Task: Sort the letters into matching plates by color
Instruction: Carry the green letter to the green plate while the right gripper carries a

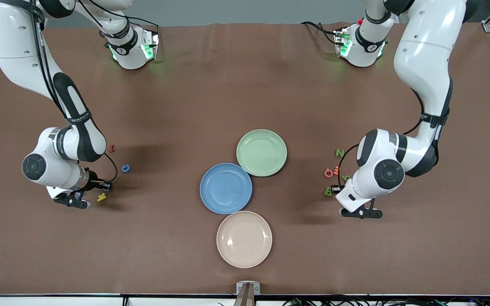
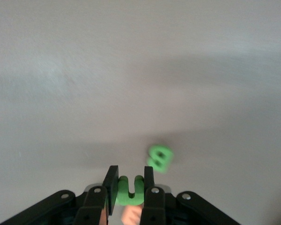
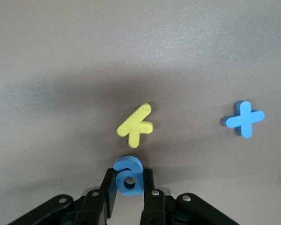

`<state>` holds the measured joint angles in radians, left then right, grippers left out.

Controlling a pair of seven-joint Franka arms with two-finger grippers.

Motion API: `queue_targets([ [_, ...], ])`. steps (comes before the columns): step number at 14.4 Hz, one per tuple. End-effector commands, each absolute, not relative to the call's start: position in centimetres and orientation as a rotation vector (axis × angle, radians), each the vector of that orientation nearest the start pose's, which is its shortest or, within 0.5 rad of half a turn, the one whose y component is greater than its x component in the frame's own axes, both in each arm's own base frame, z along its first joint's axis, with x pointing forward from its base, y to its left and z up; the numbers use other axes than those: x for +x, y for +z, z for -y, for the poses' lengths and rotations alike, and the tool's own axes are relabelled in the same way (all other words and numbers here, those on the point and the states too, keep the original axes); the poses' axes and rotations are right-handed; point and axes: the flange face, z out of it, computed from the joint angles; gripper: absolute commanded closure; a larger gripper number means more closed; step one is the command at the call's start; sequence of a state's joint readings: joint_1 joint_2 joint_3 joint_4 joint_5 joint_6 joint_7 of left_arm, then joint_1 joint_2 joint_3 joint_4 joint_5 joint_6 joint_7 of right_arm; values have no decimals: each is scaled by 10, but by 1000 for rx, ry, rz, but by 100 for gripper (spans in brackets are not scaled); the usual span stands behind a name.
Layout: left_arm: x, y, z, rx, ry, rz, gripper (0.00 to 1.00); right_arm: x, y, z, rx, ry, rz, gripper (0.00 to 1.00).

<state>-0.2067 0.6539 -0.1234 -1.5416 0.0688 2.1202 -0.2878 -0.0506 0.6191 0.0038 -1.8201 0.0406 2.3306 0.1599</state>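
My left gripper (image 1: 335,189) (image 2: 129,176) is shut on a green U-shaped letter (image 2: 129,190), low over the table at the left arm's end. A green 8-shaped letter (image 2: 159,158) (image 1: 328,191) lies just beside it. A green N (image 1: 339,152) and another green piece (image 1: 346,177) lie close by. My right gripper (image 1: 105,186) (image 3: 129,176) is shut on a blue letter "a" (image 3: 129,174) at the right arm's end. A blue plus (image 3: 244,118) and a blue ring-like piece (image 1: 126,168) lie near it. The blue plate (image 1: 226,188) and the pale green plate (image 1: 261,152) sit mid-table, both bare.
A cream-beige plate (image 1: 244,239) sits nearer the front camera than the blue plate. A yellow piece (image 1: 101,196) (image 3: 136,124) lies right by the right gripper, a red piece (image 1: 111,148) farther off. Red and orange pieces (image 1: 330,172) lie among the green letters.
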Motion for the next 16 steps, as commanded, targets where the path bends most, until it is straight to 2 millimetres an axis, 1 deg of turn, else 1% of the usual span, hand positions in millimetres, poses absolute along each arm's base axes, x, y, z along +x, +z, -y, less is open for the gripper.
queue_targets([
  [1, 638, 294, 252, -3143, 173, -26, 87, 660, 222, 10, -3070, 235, -434, 95],
  [2, 628, 298, 273, -3152, 193, -10, 87, 666, 231, 0, -3066, 223, -477, 95],
  [3, 618, 297, 292, -3156, 219, 54, 87, 671, 237, -14, -3063, 201, -512, 95],
  [4, 605, 297, 315, -3156, 227, 103, 87, 674, 242, -33, -3058, 187, -551, 95],
  [5, 593, 295, 337, -3147, 236, 133, 87, 676, 248, -59, -3036, 174, -608, 95],
  [6, 579, 292, 360, -3140, 240, 127, 87, 678, 255, -82, -2992, 169, -675, 95],
  [7, 567, 289, 379, -3130, 244, 134, 87, 680, 264, -107, -2953, 168, -709, 95],
  [9, 546, 277, 403, -3109, 263, 164, 87, 682, 281, -160, -2885, 156, -794, 95],
  [10, 538, 272, 410, -3102, 270, 165, 87, 682, 289, -182, -2868, 143, -835, 95],
  [11, 529, 268, 421, -3103, 267, 159, 87, 679, 290, -203, -2852, 144, -890, 95],
  [12, 519, 265, 435, -3115, 243, 182, 87, 672, 286, -230, -2846, 151, -930, 95],
  [14, 513, 250, 449, -3132, 208, 333, 87, 666, 287, -274, -2820, 144, -996, 95],
  [16, 506, 238, 459, -3135, 160, 335, 87, 659, 282, -314, -2796, 139, -1050, 95],
])
